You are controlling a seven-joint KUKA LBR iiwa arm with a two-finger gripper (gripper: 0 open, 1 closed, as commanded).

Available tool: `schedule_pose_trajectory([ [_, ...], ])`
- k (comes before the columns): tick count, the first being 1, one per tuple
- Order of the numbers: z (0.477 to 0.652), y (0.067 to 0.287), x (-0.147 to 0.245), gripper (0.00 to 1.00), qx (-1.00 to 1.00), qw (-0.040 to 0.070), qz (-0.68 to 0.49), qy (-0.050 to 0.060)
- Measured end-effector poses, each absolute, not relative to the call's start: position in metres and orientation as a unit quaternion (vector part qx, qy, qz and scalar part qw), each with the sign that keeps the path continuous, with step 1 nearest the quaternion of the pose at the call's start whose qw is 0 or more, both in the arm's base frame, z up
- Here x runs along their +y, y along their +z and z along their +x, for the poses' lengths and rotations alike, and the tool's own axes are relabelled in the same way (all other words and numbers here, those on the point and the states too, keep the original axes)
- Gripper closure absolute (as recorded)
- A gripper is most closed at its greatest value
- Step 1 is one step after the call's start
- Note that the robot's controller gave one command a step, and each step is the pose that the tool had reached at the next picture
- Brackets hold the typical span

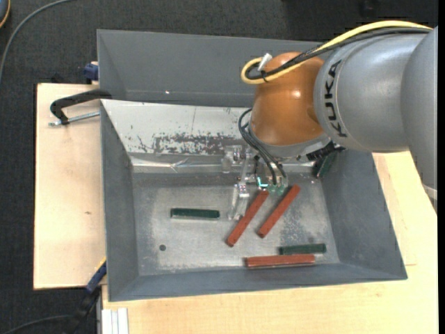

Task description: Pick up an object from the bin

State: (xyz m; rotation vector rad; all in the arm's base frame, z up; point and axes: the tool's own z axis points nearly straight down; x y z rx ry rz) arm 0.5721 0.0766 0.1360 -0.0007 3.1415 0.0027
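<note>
Red-brown stick (245, 223), the left one of a slanted pair, lies on the floor of the bin (115, 207), right of the middle. Its upper end sits under the claw (254, 185), and its twin (278, 211) lies just beside it on the right. You look to be at the approach step, with every stick flat on the floor. You cannot tell whether the claw is released or clenched. Your next move calls for closing across that stick's narrow width without catching the twin. A dark green bar (195, 214) lies well apart to the left.
</note>
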Motion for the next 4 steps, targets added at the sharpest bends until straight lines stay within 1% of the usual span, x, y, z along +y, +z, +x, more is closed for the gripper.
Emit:
schedule_pose_trajectory([
  [1, 0.56, 0.069, 0.141, 0.0, 0.995, -0.002, -0.103, 0.001],
  [2, 0.562, 0.071, 0.138, 1.0, 0.995, 0.0, -0.101, 0.001],
  [3, 0.583, 0.179, 0.137, 1.0, 0.971, 0.006, -0.238, 0.0],
  [4, 0.585, 0.272, 0.133, 1.0, 0.971, 0.008, -0.239, 0.0],
])
